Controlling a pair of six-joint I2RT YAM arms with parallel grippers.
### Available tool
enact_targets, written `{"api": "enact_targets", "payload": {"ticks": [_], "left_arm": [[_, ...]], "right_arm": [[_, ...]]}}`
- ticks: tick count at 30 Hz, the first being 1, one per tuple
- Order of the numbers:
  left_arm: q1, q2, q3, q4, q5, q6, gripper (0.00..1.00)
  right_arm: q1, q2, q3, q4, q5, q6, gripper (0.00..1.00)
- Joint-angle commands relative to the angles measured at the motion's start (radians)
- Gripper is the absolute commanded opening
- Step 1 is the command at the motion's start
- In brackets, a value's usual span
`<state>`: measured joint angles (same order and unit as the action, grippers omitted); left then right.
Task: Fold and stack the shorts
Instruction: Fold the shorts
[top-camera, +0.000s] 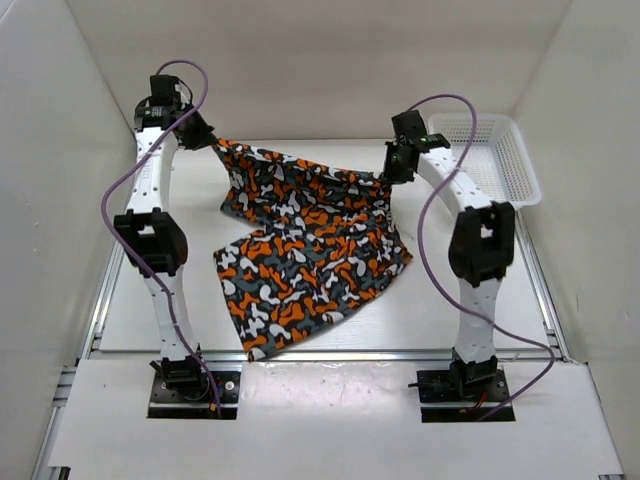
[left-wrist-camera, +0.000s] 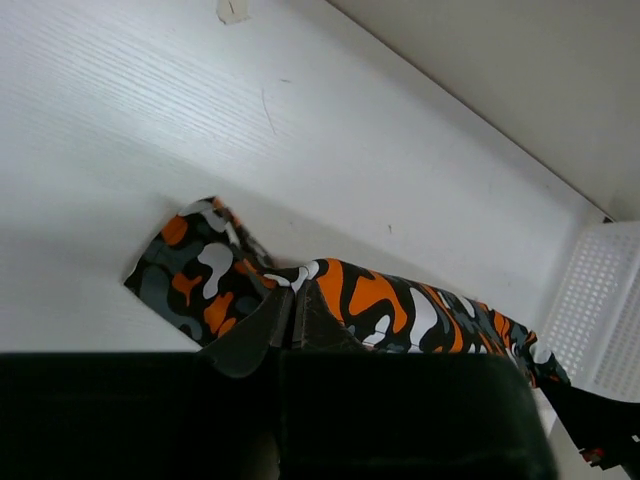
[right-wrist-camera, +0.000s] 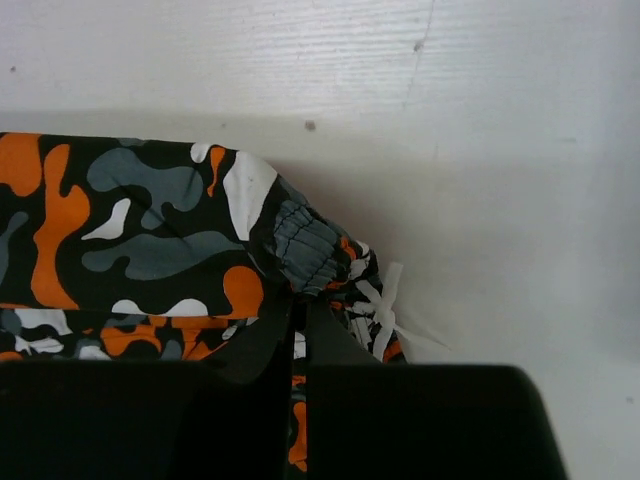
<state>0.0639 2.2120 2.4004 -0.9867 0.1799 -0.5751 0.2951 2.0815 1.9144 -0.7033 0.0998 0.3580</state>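
The camouflage shorts in orange, white, grey and black hang stretched between my two grippers at the back of the table, and their lower part lies on the white table. My left gripper is shut on the left top corner of the shorts; its fingers pinch the cloth. My right gripper is shut on the right end of the elastic waistband, beside the white drawstring. Both held corners are raised above the table.
A white plastic mesh basket stands at the back right, close to my right arm; it also shows in the left wrist view. White walls close in the table at the back and on both sides.
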Motion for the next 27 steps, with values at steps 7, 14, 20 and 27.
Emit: {"api": "enact_targets", "payload": {"ticks": [7,14,20,27], "left_arm": [[0.010,-0.184,-0.051,0.060,-0.097,0.054,0.10],[-0.038,-0.697,-0.643,0.060,-0.057,0.075,0.10],[-0.111,-1.067,-1.027,0.037,-0.057,0.000,0.10],[-0.208,-1.297,-1.273,-0.088,-0.112,-0.115,0.10]], "right_arm": [[-0.062,0.057,0.203,-0.073,-0.022,-0.037,0.00],[-0.062,-0.222,-0.072,-0.073,-0.061,-0.047,0.00],[-0.062,-0.429,-0.359,-0.073,-0.084,-0.036,0.00],[-0.053,-0.624,-0.576,-0.085,-0.045,-0.027,0.00]]}}
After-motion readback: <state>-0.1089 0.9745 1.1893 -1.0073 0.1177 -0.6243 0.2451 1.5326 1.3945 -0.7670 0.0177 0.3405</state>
